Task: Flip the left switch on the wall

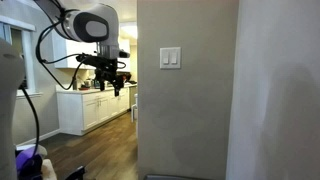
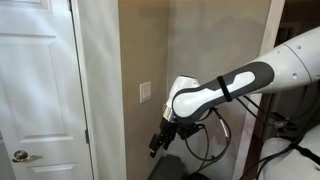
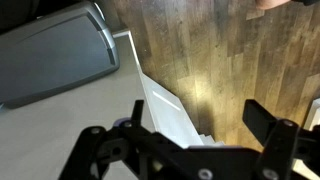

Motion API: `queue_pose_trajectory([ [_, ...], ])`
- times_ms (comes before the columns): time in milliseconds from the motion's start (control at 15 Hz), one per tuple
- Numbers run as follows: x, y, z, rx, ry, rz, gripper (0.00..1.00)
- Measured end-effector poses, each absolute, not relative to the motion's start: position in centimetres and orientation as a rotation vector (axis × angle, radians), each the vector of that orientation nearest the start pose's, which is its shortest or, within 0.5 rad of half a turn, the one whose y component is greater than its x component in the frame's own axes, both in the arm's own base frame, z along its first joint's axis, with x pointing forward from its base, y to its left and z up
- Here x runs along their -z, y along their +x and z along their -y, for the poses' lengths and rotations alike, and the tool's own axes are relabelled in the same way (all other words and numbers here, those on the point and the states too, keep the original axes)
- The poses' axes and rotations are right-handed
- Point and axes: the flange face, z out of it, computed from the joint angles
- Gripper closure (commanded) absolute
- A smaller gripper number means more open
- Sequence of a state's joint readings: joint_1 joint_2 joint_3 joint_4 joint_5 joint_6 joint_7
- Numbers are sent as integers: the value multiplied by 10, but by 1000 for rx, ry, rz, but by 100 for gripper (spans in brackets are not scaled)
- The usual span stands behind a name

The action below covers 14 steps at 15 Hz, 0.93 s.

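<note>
The wall (image 1: 185, 120) is a tall, narrow beige-grey section bearing one white switch plate (image 1: 171, 58). The left switch (image 1: 167, 58) is the left-hand of its two small rockers. In an exterior view the plate (image 2: 146, 92) shows at an angle, but the rockers can still be told apart. My gripper (image 1: 117, 85) hangs off to the left of the wall, lower than the plate and apart from it; it also shows below the plate (image 2: 158, 143). In the wrist view the gripper (image 3: 185, 140) is open and empty, looking down at the floor and the wall's white corner edge (image 3: 165, 105).
A white door (image 2: 40, 90) with a round knob stands beside the wall. A kitchen with white cabinets (image 1: 85, 110) lies behind the arm. A wooden floor (image 3: 200, 50) and a grey bin (image 3: 50, 55) are below. Cables hang from the arm (image 2: 215, 135).
</note>
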State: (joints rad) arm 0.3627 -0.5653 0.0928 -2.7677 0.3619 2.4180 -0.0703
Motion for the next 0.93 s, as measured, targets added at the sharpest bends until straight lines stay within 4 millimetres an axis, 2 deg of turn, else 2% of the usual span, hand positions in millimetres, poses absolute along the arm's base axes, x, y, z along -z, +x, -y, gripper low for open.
queue_pose_trajectory([
  [600,-398,331,-162,250,-2851,388,0],
  [667,-398,331,-162,250,-2851,388,25],
  [733,-398,331,-162,250,-2851,388,27],
  [933,-398,331,-162,251,-2851,389,47],
])
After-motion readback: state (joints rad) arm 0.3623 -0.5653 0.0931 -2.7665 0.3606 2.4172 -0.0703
